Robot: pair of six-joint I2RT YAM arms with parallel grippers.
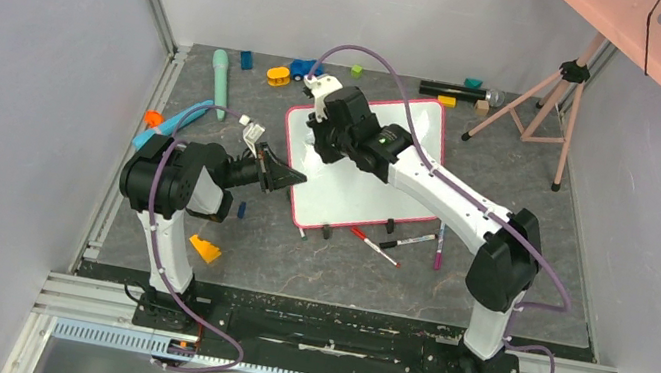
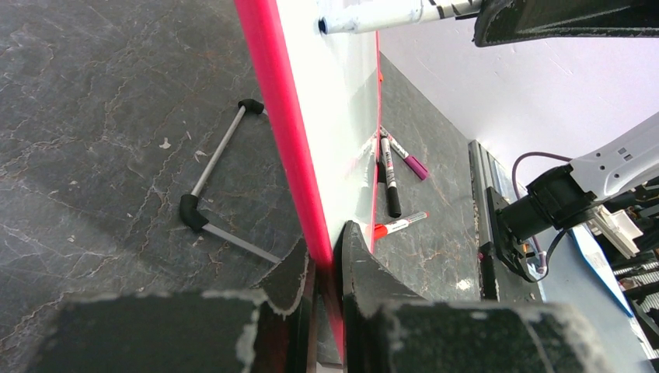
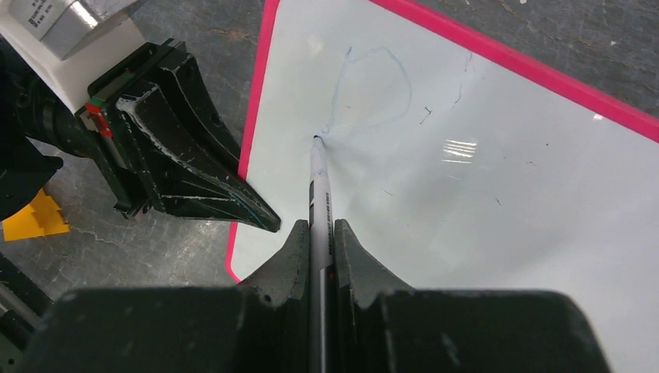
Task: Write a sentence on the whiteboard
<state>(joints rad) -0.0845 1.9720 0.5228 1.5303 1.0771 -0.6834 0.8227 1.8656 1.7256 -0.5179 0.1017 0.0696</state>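
Fingers [image 2: 364, 264] of the left gripper [image 2: 325, 247] are clamping the pink edge of the whiteboard [image 2: 334, 116] on the grey table [image 1: 341, 280]. We are observing the right gripper [image 3: 317, 229] squeezing a marker [image 3: 319, 186], its tip touching the board beside a faint loop [image 3: 407, 81].

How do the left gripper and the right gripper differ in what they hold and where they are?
The left gripper is shut on the pink frame of the whiteboard; the right gripper is shut on a marker. The left gripper is at the board's edge; the right gripper is over its white face, the marker tip seeming to touch it. Both are black and two-fingered.
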